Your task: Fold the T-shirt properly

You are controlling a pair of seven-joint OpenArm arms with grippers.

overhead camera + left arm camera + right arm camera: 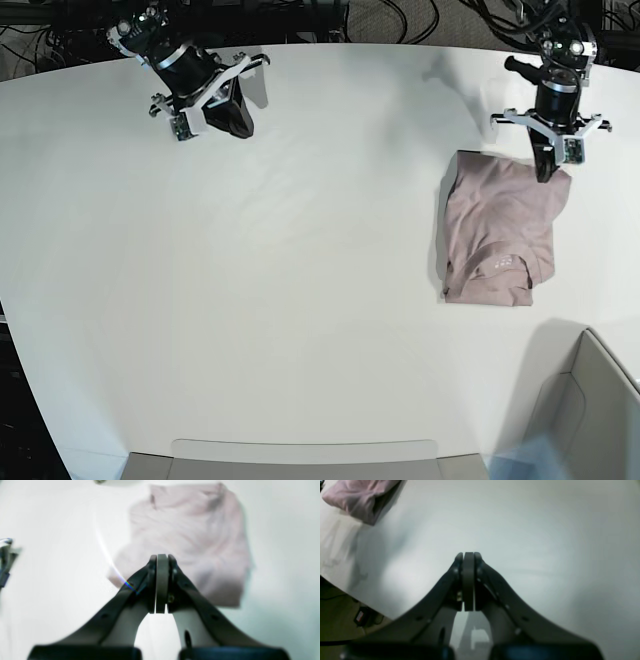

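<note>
Closed tight and holding nothing, the right end effector [238, 118] hangs over the white table [250, 300] at about 10 o'clock in the base view. Folded into a compact rectangle, the T-shirt [498, 230] lies at 3 o'clock, pale neck print facing up. At 2 o'clock the left end effector [546, 165], likewise pressed together and empty, points down at the garment's far edge.

We're looking at a robotics lab bench: a wide white table [250, 300] is filling the base view, black cables [400, 20] are trailing behind it at twelve o'clock, and a grey bin [590, 400] is sitting at five o'clock off the table's edge.
</note>
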